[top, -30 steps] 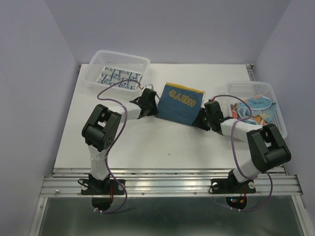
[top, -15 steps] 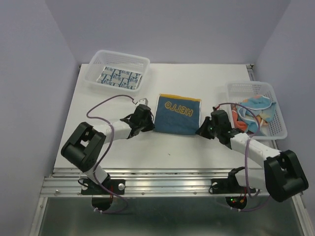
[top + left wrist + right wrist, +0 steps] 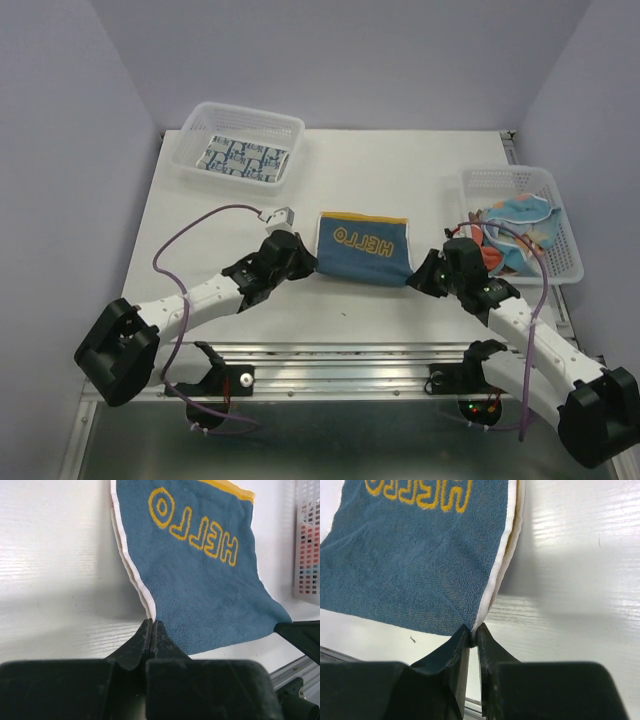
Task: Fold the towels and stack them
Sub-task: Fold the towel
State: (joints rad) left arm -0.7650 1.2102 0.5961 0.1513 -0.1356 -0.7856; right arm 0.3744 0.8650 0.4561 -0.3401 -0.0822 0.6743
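The towel (image 3: 362, 248) is held at its 6 o'clock corners by the clamped left end effector (image 3: 303, 262) and right end effector (image 3: 424, 274). It has been dragged toward 6 o'clock across the worktop (image 3: 400, 170), apparently already doubled and ready for smoothing.

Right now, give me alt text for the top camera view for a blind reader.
The left gripper and right gripper each pinch a near corner of a teal-blue HELLO towel on a white table. A far-left basket holds a blue-and-white towel; a right basket holds a heap of colourful towels.
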